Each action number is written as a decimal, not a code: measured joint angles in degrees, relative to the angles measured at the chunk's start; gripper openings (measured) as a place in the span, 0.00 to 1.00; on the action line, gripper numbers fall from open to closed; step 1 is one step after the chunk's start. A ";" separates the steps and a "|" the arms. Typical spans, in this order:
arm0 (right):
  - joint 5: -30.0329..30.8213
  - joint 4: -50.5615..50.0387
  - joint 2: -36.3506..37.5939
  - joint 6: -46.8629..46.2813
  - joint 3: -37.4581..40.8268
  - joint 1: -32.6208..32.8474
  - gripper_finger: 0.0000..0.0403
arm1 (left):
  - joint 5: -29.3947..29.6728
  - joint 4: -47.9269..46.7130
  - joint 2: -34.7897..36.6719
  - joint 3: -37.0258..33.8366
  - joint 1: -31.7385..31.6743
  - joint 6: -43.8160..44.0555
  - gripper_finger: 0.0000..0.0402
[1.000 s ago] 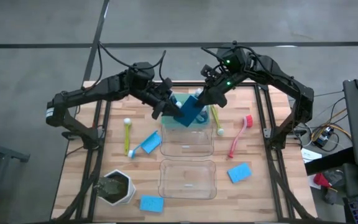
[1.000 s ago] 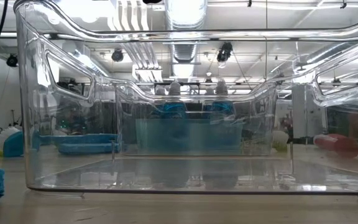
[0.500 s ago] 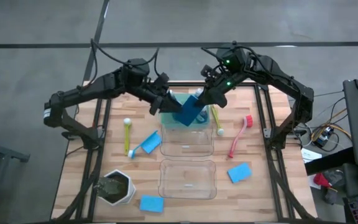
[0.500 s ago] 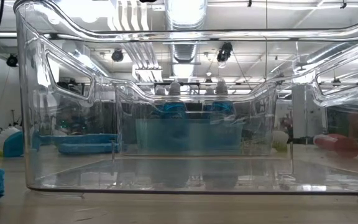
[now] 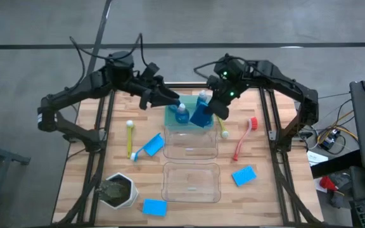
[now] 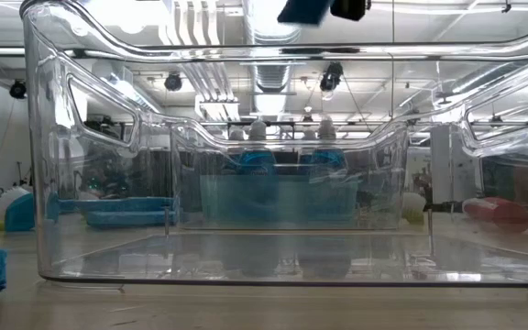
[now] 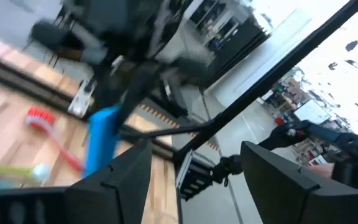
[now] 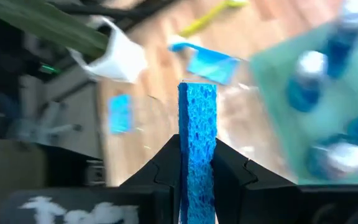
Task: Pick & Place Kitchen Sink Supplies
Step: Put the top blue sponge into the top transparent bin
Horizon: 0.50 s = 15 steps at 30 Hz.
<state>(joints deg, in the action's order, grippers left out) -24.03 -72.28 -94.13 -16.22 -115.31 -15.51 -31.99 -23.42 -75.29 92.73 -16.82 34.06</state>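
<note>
My right gripper [image 5: 213,109] is shut on a bright blue sponge [image 5: 200,116] above the green tray [image 5: 172,125] at the table's far middle. In the low view the sponge [image 6: 305,9] shows at the top edge. Four clear bottles of blue liquid [image 5: 181,114] [image 5: 201,99] stand in the tray. My left gripper [image 5: 170,100] is open and holds nothing, just left of the tray; in its wrist view its gripper [image 7: 194,155] faces the sponge [image 7: 101,146]. My right gripper pinches the sponge's two broad faces [image 8: 197,155] between its two fingers [image 8: 166,165], at one end of the sponge. The fingers slant down from the table's far right. The sponge juts out beyond them, edge-on to the wrist camera and lifted clear above the tray.
Two clear bins [image 5: 191,142] [image 5: 191,182] lie nearer than the tray. Yellow-green brushes [image 5: 130,136] [image 5: 222,124], a pink-red brush [image 5: 244,136], a blue brush [image 5: 149,145], loose sponges [image 5: 244,175] [image 5: 154,207] and a white pot of greenery [image 5: 119,190] lie around them.
My left gripper has opened, let go of the sponge and drawn back toward the table's far left and upward. My right gripper keeps the sponge, has tipped further down and sunk a little. A bottle in the tray now shows where the left gripper was.
</note>
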 joint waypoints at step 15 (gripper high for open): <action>13.61 3.29 -1.49 4.05 15.35 4.50 0.15 | 1.68 8.76 2.01 0.35 -0.07 2.24 0.59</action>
<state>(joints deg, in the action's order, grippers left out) -10.42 -68.98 -95.62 -12.17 -99.96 -11.00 -30.30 -14.66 -73.28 93.08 -16.88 36.30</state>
